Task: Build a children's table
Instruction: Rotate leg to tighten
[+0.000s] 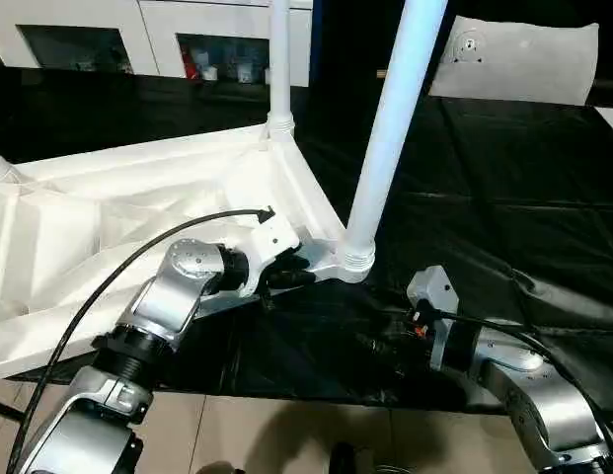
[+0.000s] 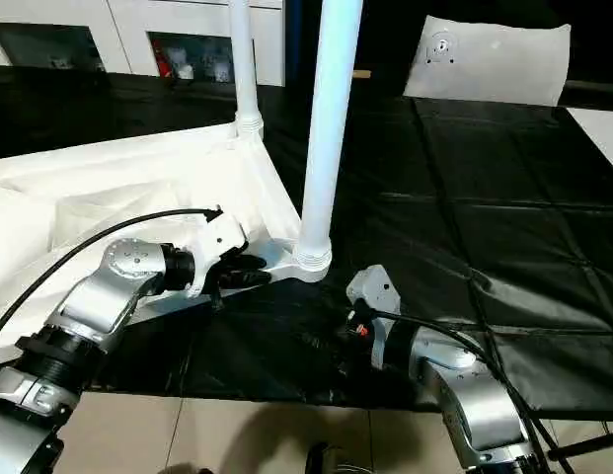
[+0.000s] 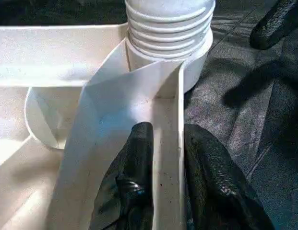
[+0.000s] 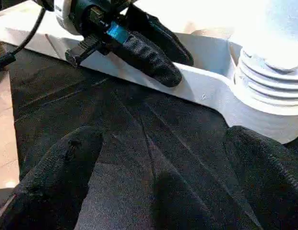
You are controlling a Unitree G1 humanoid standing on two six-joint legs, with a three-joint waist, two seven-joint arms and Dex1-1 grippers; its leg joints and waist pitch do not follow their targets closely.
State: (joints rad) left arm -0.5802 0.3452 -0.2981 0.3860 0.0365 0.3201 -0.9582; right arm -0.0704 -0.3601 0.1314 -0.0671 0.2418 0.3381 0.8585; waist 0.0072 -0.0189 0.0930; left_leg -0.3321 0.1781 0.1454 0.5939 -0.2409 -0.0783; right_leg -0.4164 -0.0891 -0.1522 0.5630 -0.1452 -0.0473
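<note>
On the black-covered bench (image 1: pixel 503 227), your children's table (image 1: pixel 109 217) lies upside down over the left part, its ribbed underside facing up and one corner reaching toward the near edge. At that near corner a leg (image 1: pixel 390 138) stands upright in its round socket (image 1: pixel 353 262); a second leg (image 1: pixel 279 69) rises from the far corner. Your left gripper (image 1: pixel 291 272) sits just beside the near socket, its black fingers (image 3: pixel 139 158) straddling the thin rim wall (image 3: pixel 168 158) of the tabletop, one on each side and close against it. Your right gripper (image 4: pixel 158 191) hangs low over the black cover near the bench's front edge, jaws spread wide with nothing between them, pointing at the socketed corner but apart from it. Behind the bench you see a white cabinet (image 1: pixel 188 35).
</note>
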